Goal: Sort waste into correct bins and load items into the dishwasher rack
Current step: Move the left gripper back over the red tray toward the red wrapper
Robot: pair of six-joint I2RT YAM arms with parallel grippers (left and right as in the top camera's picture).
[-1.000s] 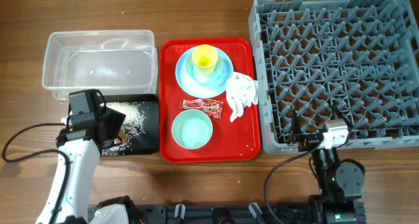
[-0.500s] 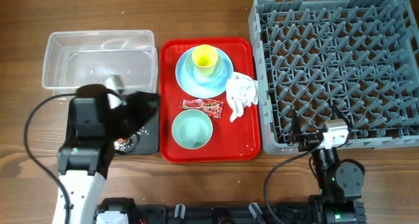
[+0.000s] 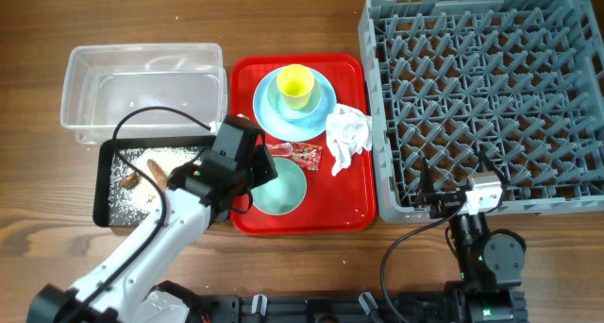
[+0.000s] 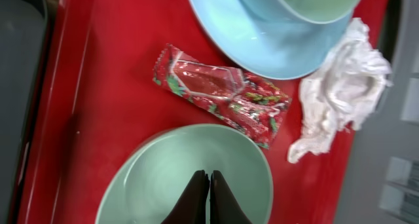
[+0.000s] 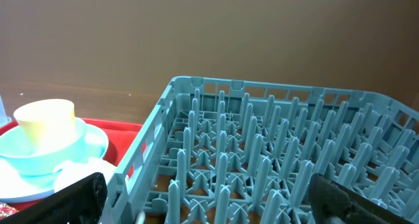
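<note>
Well, the left gripper (image 4: 207, 185) hangs over the inside of the round mint-green plastic bowl (image 4: 163, 178), its dark jaws pressed together with nothing between them; whether the tips touch the bowl I can't tell. That bowl sits at the near end of the red rectangular serving tray (image 3: 354, 205). Just beyond it on the tray lies the small red printed wrapper (image 4: 222, 93), and to its right the crumpled white paper napkin (image 3: 347, 134). At the far end, the light blue round plate (image 3: 269, 120) carries the light blue bowl (image 3: 283, 101), with the small yellow cup (image 3: 294, 82) standing inside it. Left of the red tray, the shallow black rectangular tray (image 3: 102, 186) holds loose white rice grains (image 3: 127, 177) and a brown carrot-shaped food piece (image 3: 151, 175). The clear rectangular plastic tub (image 3: 71, 87) sits behind it. The right gripper (image 5: 206, 185) rests at the near edge of the large grey pegged dishwasher rack (image 3: 373, 125), jaws spread wide and holding nothing.
</note>
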